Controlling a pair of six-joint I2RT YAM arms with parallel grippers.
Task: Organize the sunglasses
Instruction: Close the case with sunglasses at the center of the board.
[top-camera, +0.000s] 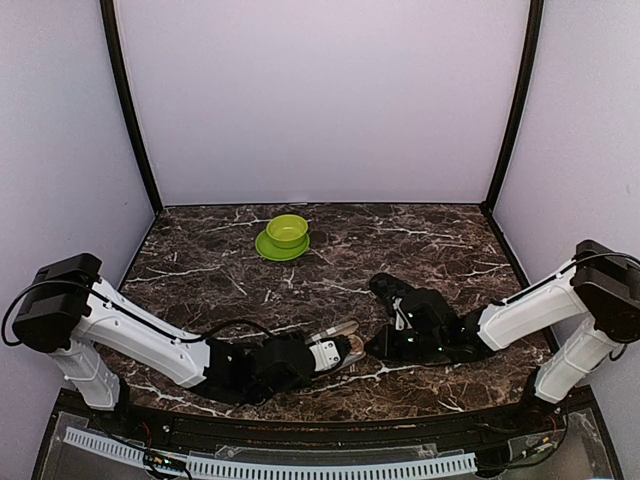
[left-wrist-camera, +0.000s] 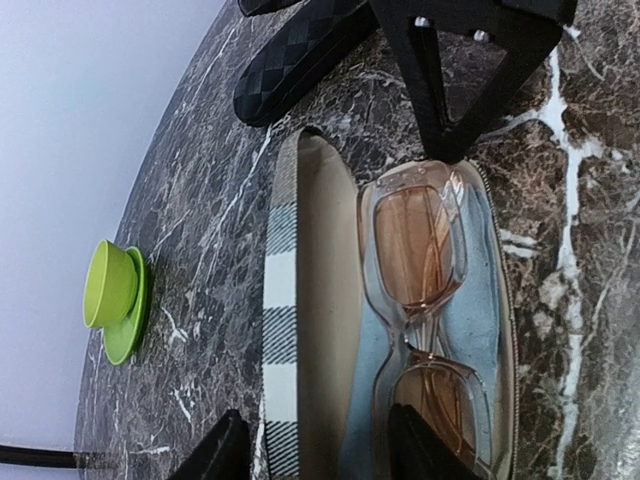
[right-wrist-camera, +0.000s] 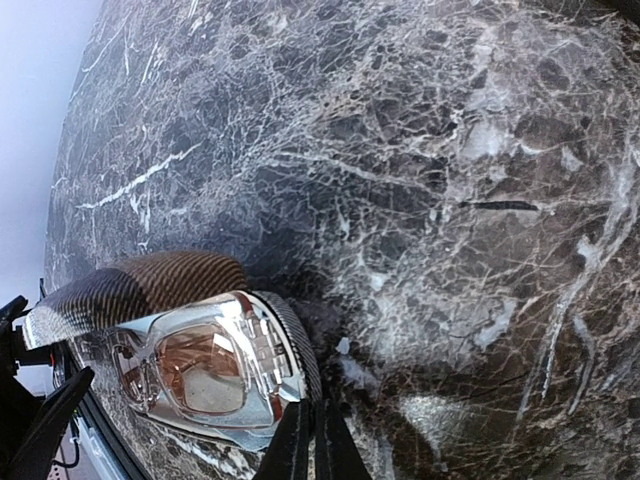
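Note:
The sunglasses (left-wrist-camera: 420, 260) have reddish-brown lenses in a clear frame. They lie folded on a blue cloth inside the open brown-and-beige striped case (left-wrist-camera: 282, 300), at mid-table near the front (top-camera: 335, 333). My left gripper (left-wrist-camera: 318, 450) is open at the case's near end. One finger is outside the striped lid and the other is over the nearer lens. My right gripper (right-wrist-camera: 312, 445) is shut, and its tips touch the rim of the case (right-wrist-camera: 300, 350) at the far end, beside the sunglasses (right-wrist-camera: 195, 370). From the left wrist it (left-wrist-camera: 445, 150) points down at that end.
A black bumpy oblong part of my right arm is just beyond the striped case. A green cup on a green saucer (top-camera: 287, 235) stands at the back middle of the marble table (top-camera: 200, 270). Walls enclose the sides and back.

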